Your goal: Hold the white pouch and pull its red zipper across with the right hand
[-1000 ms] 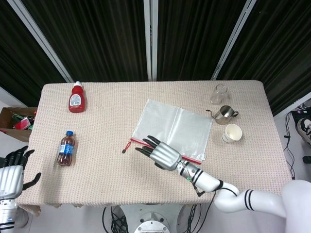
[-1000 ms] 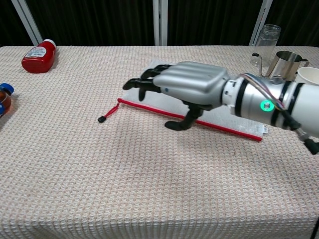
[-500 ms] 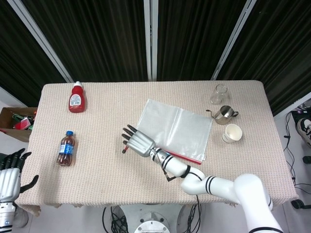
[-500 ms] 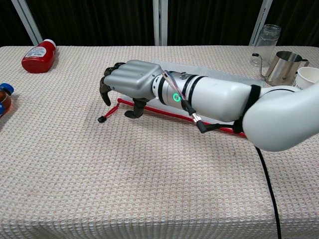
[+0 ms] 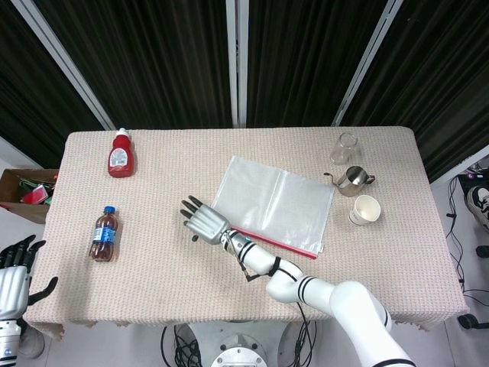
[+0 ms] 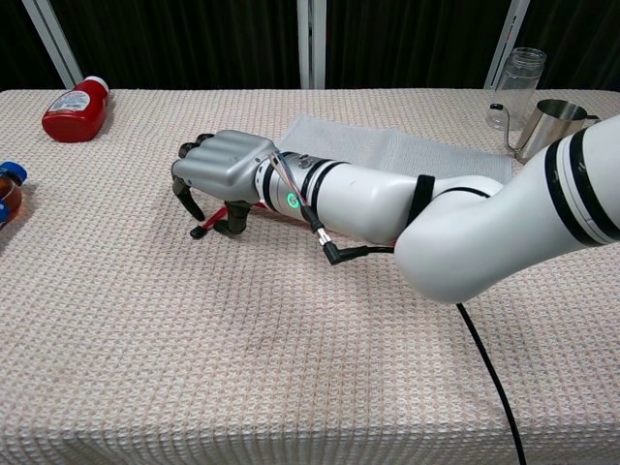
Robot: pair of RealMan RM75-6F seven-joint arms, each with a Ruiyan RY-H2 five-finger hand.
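The white pouch (image 5: 276, 200) lies flat at the table's middle, and its back part also shows in the chest view (image 6: 397, 152). Its red zipper (image 5: 279, 242) runs along the near edge. The zipper's left end and its small black-tipped pull (image 6: 199, 232) lie just under my right hand (image 6: 220, 170). That hand (image 5: 202, 219) hovers palm down past the pouch's left corner, fingers apart and curved down around the pull; no grip on it shows. My left hand (image 5: 13, 268) hangs off the table's near left corner, fingers apart and holding nothing, far from the pouch.
A red sauce bottle (image 5: 121, 155) lies at the back left and a cola bottle (image 5: 104, 234) at the left edge. A glass (image 5: 345, 147), a steel pitcher (image 5: 353, 180) and a paper cup (image 5: 365, 209) stand at the right. A cardboard box (image 5: 23, 187) sits off the table's left.
My right hand has slid left along the zipper, from the pouch's middle to beyond its left end, over the pull. The left hand has barely moved.
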